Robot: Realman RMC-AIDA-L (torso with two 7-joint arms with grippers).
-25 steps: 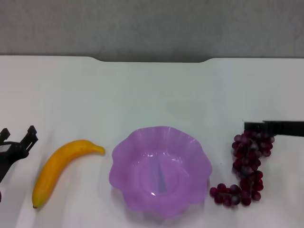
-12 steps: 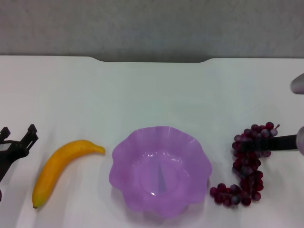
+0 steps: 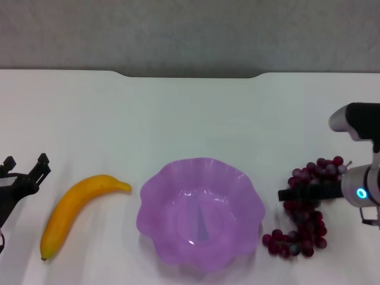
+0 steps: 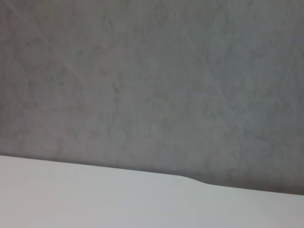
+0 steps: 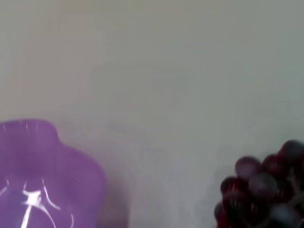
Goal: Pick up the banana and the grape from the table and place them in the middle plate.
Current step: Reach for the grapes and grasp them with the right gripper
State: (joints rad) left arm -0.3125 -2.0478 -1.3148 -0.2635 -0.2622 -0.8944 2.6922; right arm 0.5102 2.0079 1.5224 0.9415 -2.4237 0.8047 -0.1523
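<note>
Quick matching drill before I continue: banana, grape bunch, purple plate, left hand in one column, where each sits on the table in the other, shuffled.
Things:
1. banana
2. grape bunch
3. purple plate
4. left hand

Places:
A. centre of the white table
B. left table edge, beside the banana
C. right of the plate, under the right hand
D. lying left of the plate

Pairs: 1-D, 2-C, 3-A, 4-B

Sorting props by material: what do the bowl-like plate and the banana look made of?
The middle plate looks like thin translucent purple plastic: glossy highlights, the table's brightness showing through, moulded wavy rim. The banana looks like smooth, matte, evenly coloured plastic or foam, probably a replica; uncertain.
</note>
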